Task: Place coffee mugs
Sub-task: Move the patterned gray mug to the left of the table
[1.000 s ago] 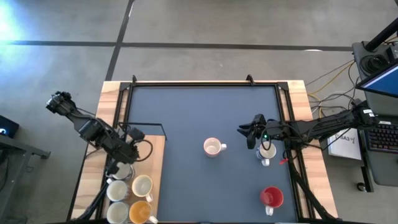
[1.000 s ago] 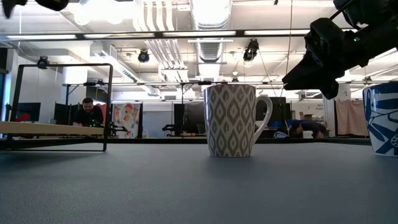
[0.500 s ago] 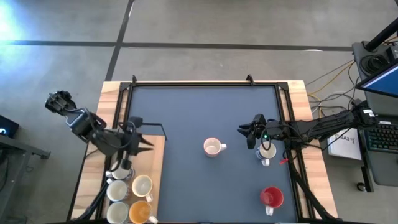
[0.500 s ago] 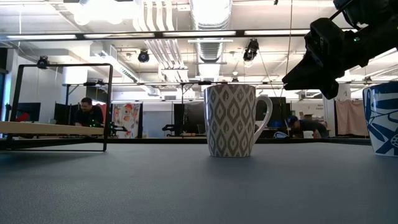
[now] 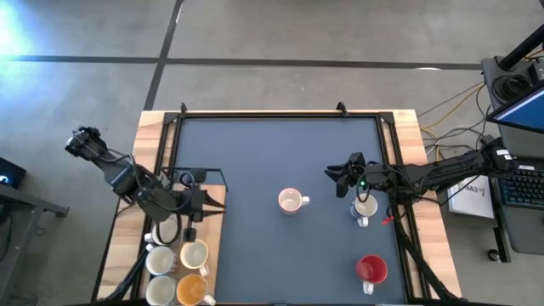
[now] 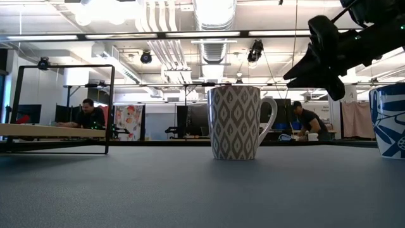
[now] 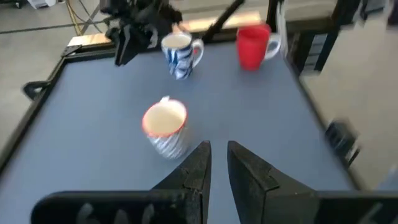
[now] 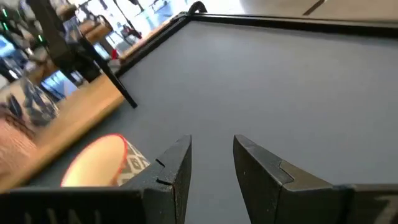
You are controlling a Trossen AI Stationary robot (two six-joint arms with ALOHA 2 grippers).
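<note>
High view: left claw (image 5: 197, 206) hangs empty over the wooden side shelf (image 5: 214, 197), fingers nearly together with a thin gap, just above the stored mugs (image 5: 180, 259) (four cream or white, one orange). Right claw (image 5: 334, 177) hovers released, holding nothing, beside the blue-patterned mug (image 5: 365, 206). Grey-patterned mug (image 5: 291, 201) sits mid-counter (image 5: 272, 153), red mug (image 5: 371, 269) near the front right corner. Risk, I'd say: the right claw is so near the blue mug that a sideways approach could clip its rim and tip it.
</note>
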